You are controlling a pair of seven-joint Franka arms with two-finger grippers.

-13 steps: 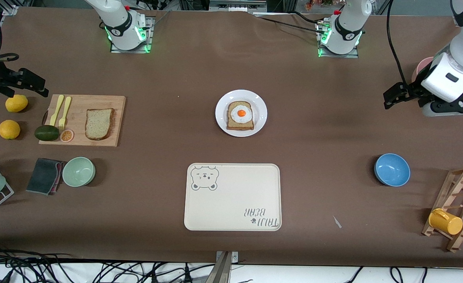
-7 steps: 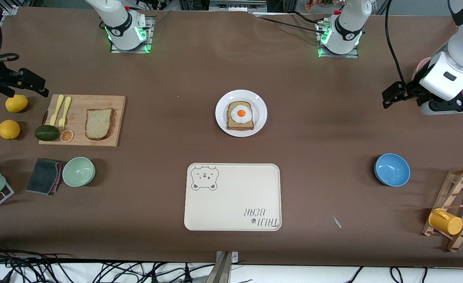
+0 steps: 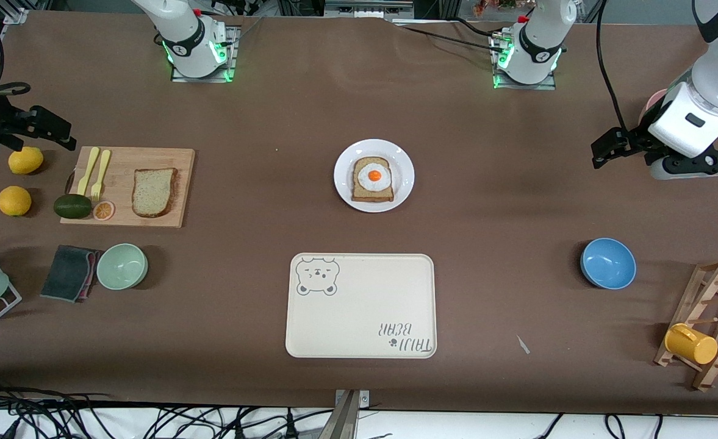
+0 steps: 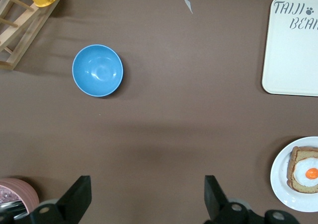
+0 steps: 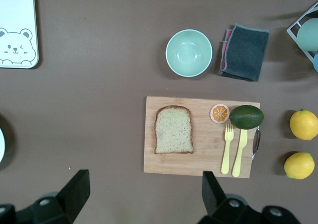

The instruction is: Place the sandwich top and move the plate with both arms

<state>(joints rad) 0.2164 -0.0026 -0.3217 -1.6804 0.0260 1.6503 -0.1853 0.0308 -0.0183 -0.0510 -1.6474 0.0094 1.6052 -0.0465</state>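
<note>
The sandwich top (image 3: 154, 192), a plain speckled bread slice, lies on a wooden board (image 3: 128, 213) toward the right arm's end of the table; it also shows in the right wrist view (image 5: 173, 129). The white plate (image 3: 343, 177) holds a bread slice with a fried egg (image 3: 373, 178) at the table's middle; its rim shows in the left wrist view (image 4: 279, 177). My right gripper (image 3: 47, 127) (image 5: 145, 177) is open and empty, up beside the board. My left gripper (image 3: 609, 148) (image 4: 147, 180) is open and empty over bare table at the left arm's end.
A cream bear-print tray (image 3: 362, 305) lies nearer the camera than the plate. A blue bowl (image 3: 607, 263) and a rack with a yellow cup (image 3: 691, 343) are at the left arm's end. A green bowl (image 3: 122, 266), cloth (image 3: 69, 272) and lemons surround the board; an avocado, fork and knife lie on it.
The left arm has shifted slightly toward the table's middle. The right arm has not moved. Nothing on the table has moved.
</note>
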